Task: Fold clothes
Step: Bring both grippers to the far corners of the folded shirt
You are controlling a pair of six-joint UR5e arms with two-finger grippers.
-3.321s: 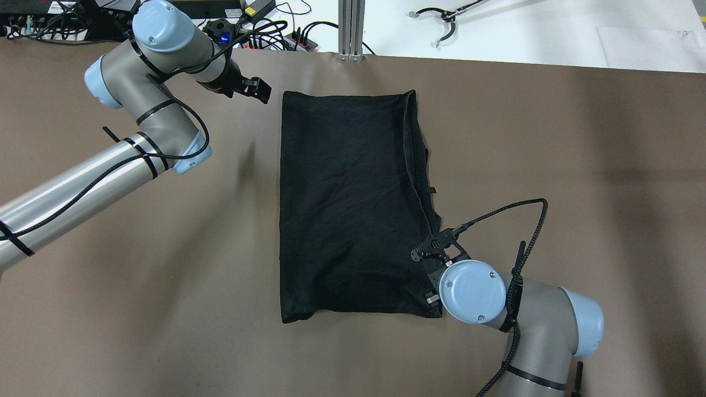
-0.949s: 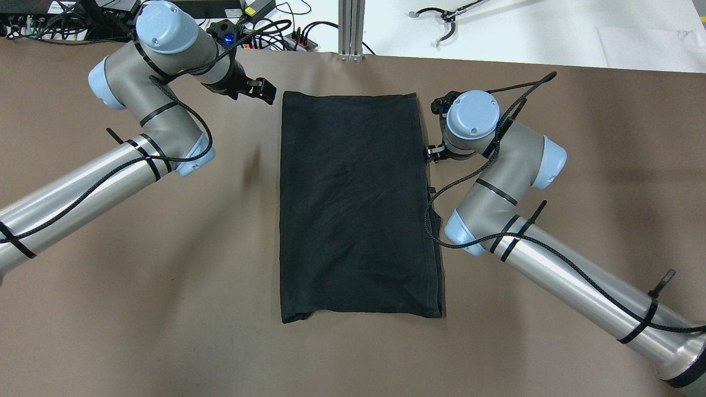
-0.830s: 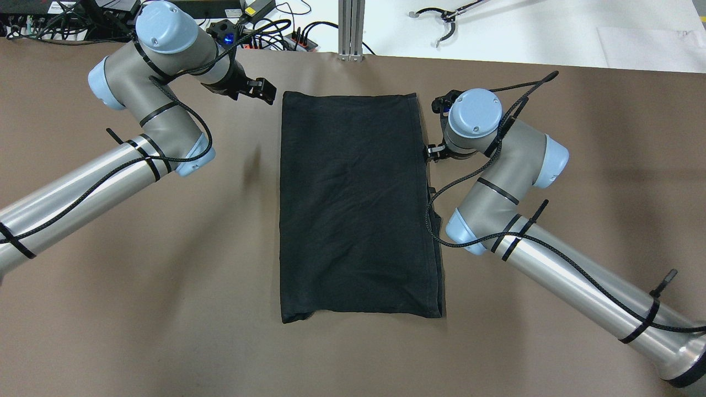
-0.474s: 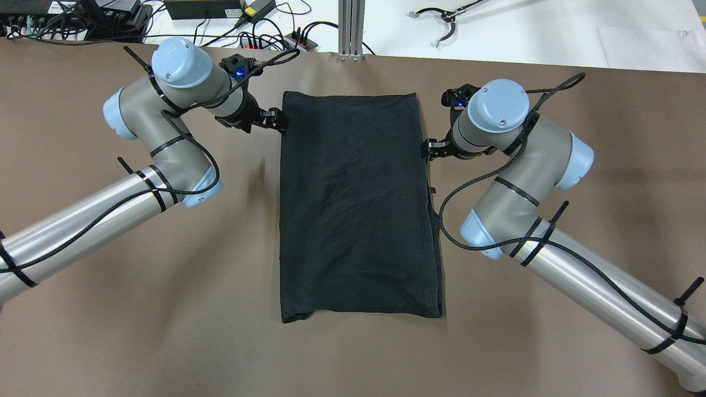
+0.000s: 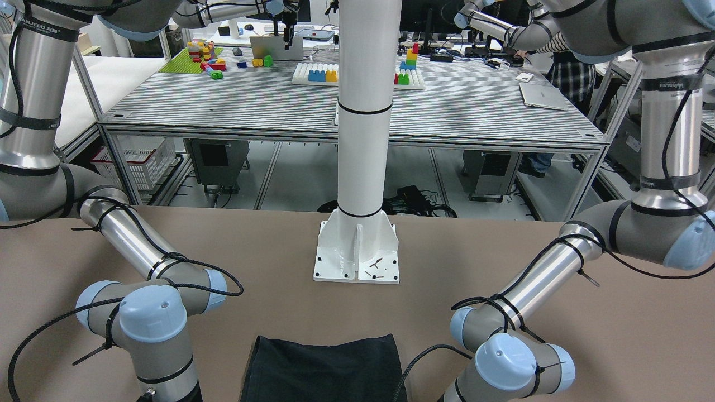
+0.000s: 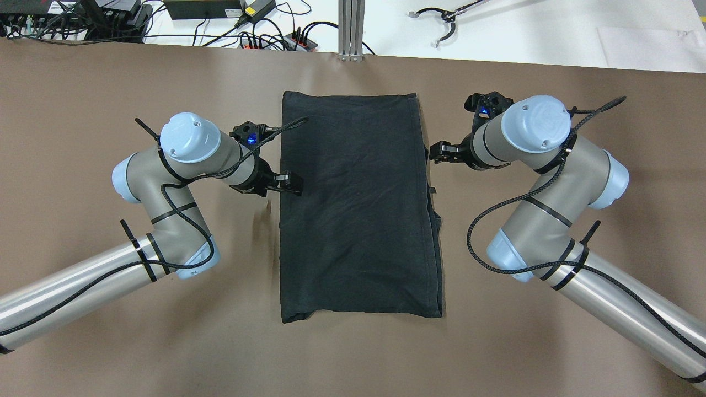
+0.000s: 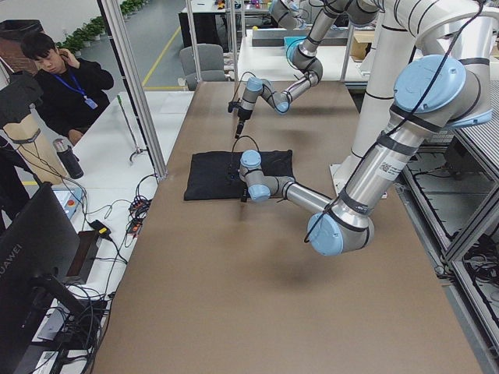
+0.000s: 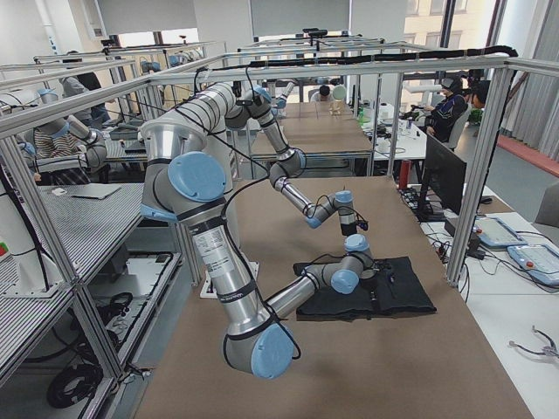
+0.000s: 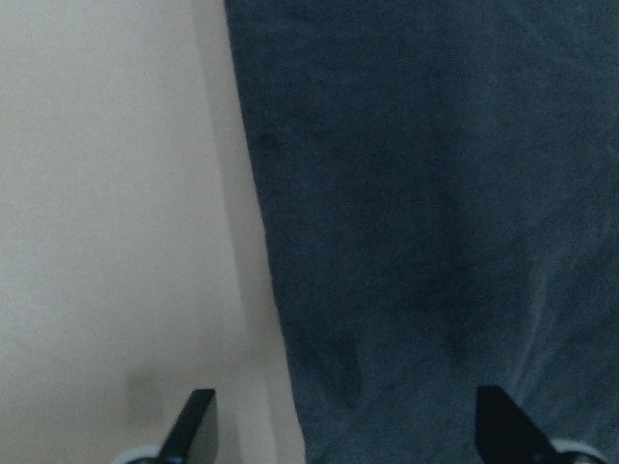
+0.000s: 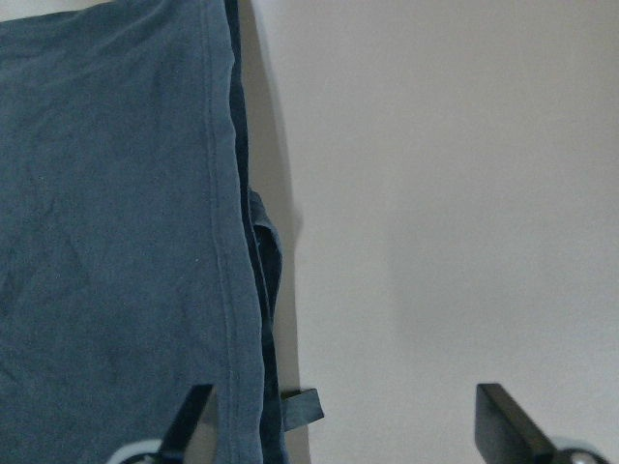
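Hovering at black cloth's (image 6: 353,204) left/right edges, L gripper (image 6: 292,184) & R gripper (image 6: 438,153) are gaping wide, empty; pre-grasp step, next likely needing dropping, pinching both edges.

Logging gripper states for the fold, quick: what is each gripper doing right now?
Left gripper: open, holding nothing, over the black rectangular fabric's edge.
Right gripper: open, holding nothing, at its opposite edge.
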